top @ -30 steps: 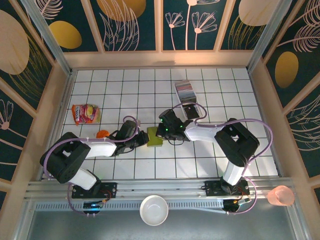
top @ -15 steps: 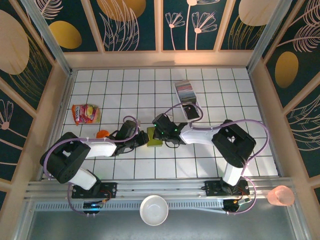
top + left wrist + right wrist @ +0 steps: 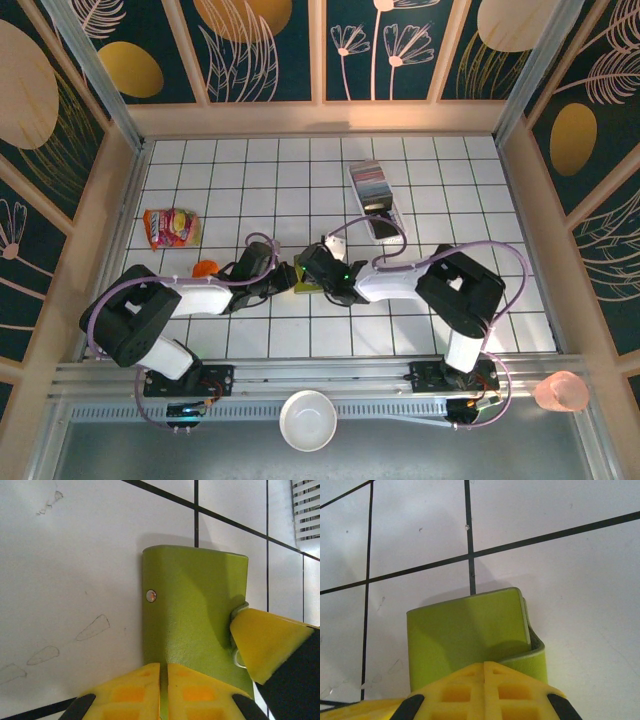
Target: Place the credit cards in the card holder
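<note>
The olive-green card holder [image 3: 310, 288] lies flat on the tiles between both grippers. My left gripper [image 3: 163, 665] is shut on its near edge, a sliver of green showing between the fingers. The holder's top [image 3: 195, 600] carries a small metal snap [image 3: 151, 596]. My right gripper [image 3: 484, 664] is shut, its tips resting on the holder [image 3: 465, 632] beside the curled snap tab [image 3: 532, 655]. One right finger [image 3: 265, 642] shows touching the tab in the left wrist view. From above, the left gripper [image 3: 288, 277] and right gripper [image 3: 304, 268] meet over the holder. The credit cards [image 3: 371, 181] stand as a striped row farther back.
The cards sit in a long clear tray [image 3: 382, 218] behind the right arm. A red snack packet [image 3: 171, 227] and a small orange object [image 3: 205, 267] lie behind the left arm. A white bowl [image 3: 307, 420] and a pink cup [image 3: 562, 392] stand off the tiles at the front.
The right arm has barely moved, only turning its shut gripper at the card holder. The left gripper has stayed where it was, still clamped on the holder.
</note>
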### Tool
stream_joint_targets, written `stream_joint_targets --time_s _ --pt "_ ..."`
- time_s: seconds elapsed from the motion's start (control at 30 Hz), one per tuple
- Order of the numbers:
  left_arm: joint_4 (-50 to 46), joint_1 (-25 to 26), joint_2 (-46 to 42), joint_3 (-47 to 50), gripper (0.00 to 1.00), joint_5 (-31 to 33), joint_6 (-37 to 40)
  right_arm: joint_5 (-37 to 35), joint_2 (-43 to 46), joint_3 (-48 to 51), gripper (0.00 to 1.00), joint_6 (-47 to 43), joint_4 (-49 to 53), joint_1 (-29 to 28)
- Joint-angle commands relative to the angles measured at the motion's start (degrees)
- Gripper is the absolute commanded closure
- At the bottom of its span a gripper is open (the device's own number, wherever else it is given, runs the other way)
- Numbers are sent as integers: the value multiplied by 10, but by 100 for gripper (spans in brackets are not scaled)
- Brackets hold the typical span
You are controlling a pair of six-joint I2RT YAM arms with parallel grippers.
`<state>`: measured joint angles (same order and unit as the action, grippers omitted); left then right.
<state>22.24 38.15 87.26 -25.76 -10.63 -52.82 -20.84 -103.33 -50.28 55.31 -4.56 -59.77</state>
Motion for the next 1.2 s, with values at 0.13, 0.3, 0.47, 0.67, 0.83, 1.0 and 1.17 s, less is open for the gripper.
stream_joint_targets --time_s 0.13,0.3,0.47,0.67,0.83,1.0,1.17 --pt "-5 3 11 12 91 -6 -8 34 -110 61 100 34 206 -19" --pt "-6 3 15 11 91 -5 -7 43 -49 82 100 26 172 -18" --pt "-10 3 14 7 91 -7 -6 35 -6 80 100 8 157 -7" --pt "-21 3 -2 3 90 -1 -5 55 44 86 100 -11 109 7" --pt "-23 3 -13 -5 90 -7 -8 62 32 72 100 -19 106 26" --pt "-28 3 -38 -9 90 -18 -11 22 -13 53 100 4 159 32" --pt "-30 3 -61 -15 89 -19 -15 -42 -49 61 100 25 225 22"
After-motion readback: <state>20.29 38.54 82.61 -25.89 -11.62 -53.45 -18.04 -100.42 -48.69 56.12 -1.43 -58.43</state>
